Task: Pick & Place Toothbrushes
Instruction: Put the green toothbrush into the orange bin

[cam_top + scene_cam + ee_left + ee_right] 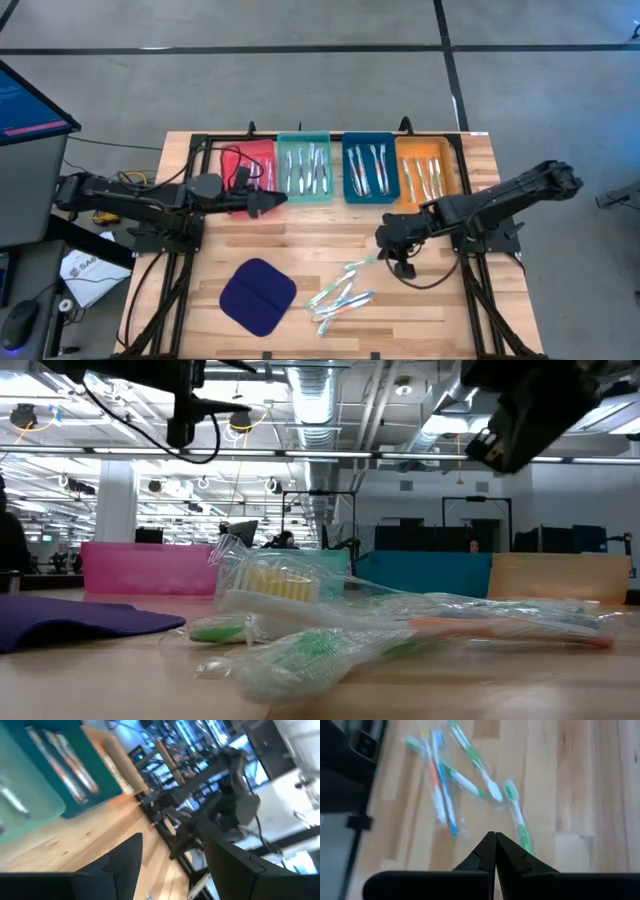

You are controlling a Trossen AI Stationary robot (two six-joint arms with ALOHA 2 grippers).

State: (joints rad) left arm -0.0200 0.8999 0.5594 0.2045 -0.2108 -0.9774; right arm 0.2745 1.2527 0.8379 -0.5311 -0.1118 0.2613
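Note:
Several wrapped toothbrushes [342, 290] lie loose on the wooden table near its front edge; the right wrist view shows the toothbrushes [465, 780] with green, blue and orange accents. More toothbrushes lie in the teal tray [303, 168], blue tray [368, 168] and orange tray [425, 170]. My right gripper [495, 839] is shut and empty, hovering above the table to the right of the loose pile. My left gripper [275, 203] stands open and empty in front of the red tray [252, 160], its fingers [125, 865] pointing about level toward the table's right.
A dark blue cloth pad [257, 297] lies flat at the front left of the table, beside the loose pile. The four trays stand side by side along the far edge. Bare wood lies between the trays and the pile.

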